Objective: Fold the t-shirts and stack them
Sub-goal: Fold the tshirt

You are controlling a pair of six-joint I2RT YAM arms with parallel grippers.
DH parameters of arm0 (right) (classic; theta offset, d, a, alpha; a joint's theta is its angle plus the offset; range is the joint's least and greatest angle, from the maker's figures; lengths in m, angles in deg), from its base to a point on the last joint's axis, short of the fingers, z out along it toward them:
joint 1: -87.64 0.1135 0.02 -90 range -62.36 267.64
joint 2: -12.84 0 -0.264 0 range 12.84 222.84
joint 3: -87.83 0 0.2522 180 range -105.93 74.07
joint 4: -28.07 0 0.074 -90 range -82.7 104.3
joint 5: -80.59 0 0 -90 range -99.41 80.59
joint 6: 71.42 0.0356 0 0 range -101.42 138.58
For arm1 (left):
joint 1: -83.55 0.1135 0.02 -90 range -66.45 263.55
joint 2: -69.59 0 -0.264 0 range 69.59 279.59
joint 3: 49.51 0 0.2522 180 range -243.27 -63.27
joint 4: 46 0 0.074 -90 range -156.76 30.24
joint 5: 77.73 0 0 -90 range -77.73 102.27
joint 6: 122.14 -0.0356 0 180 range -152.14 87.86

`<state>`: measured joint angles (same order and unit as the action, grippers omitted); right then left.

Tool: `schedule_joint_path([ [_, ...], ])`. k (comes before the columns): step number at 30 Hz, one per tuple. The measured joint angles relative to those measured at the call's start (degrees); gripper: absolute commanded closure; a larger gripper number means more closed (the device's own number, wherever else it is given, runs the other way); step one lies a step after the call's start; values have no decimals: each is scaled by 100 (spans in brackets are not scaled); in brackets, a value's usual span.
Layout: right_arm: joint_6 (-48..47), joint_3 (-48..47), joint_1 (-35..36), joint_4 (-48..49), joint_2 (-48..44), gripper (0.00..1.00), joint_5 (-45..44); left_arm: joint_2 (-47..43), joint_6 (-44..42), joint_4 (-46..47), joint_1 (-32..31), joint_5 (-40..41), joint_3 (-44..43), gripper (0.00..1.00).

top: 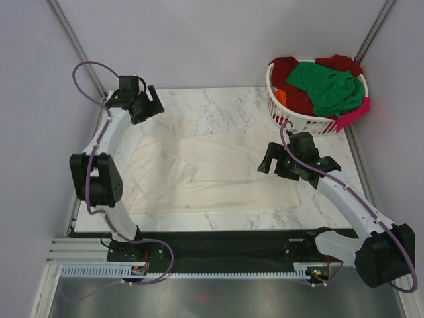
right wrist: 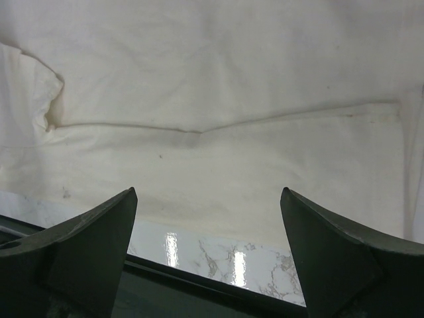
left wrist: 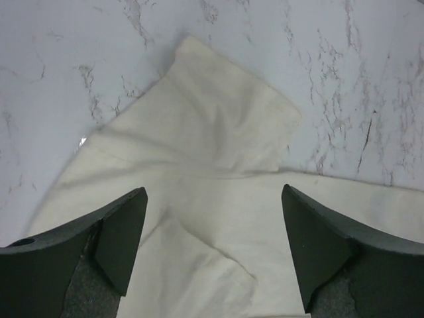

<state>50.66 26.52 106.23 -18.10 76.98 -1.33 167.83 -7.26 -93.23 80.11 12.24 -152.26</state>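
Sensibly, with both pairs of jaws open and empty above the cream t-shirt (top: 225,179), we judged a clean pinch on its sleeve (left wrist: 225,112) best before folding.

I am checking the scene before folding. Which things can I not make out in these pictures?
- Top view: what lies lower in the basket, covered by the green t-shirt.
- Top view: right edge of the cream t-shirt, behind the right gripper.
- Left wrist view: its lower part, cut off by the frame.
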Motion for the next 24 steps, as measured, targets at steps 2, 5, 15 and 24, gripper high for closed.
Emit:
schedule_joint_path([
  [2,-50,26,2,-31,-11,2,35,831,-138,164,225,-356,-481,12],
  [5,-105,57,2,-118,-59,2,98,1937,-323,343,509,-861,-1113,13],
  [15,-278,59,4,-232,-22,2,107,3571,-662,531,553,-1447,-2824,14],
  [24,-402,59,4,-229,269,2,90,4105,-721,599,560,-1528,-3025,24],
])
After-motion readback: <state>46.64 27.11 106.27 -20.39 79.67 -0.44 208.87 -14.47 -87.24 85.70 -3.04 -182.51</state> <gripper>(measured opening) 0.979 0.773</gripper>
